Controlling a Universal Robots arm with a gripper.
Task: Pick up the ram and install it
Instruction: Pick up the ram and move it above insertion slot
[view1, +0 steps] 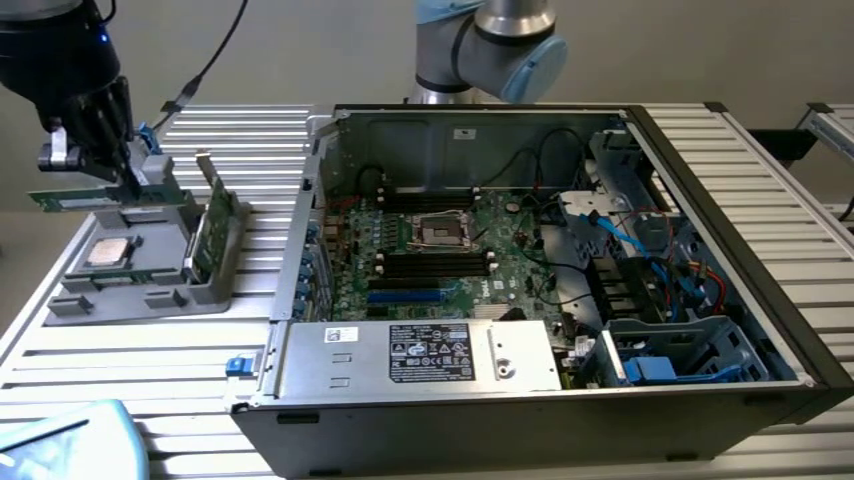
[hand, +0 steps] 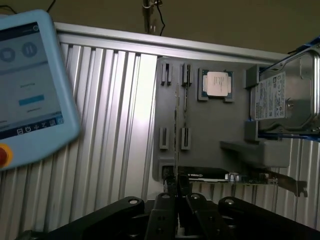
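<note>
The ram (view1: 67, 200) is clamped level between my fingers (view1: 127, 160), just above the grey tray (view1: 147, 290). Recommendation: hold it level and firm, and align its long edge squarely with a black slot (view1: 430, 266), well apart from my fingers, before pressing. Count: two rams, one processor (view1: 110, 252), one upright card (view1: 214, 232), one drive (hand: 285, 97).

above the grey tray (view1: 74, 300) you have open air around your gripper (view1: 131, 185), clamped on the ram (view1: 67, 200). the upright card (view1: 214, 225) and the case wall (view1: 318, 170) stand between it and the motherboard (view1: 461, 285). the black slots (view1: 434, 265) lie open from above; cables (view1: 641, 235) crowd the exterior view's right.
</note>
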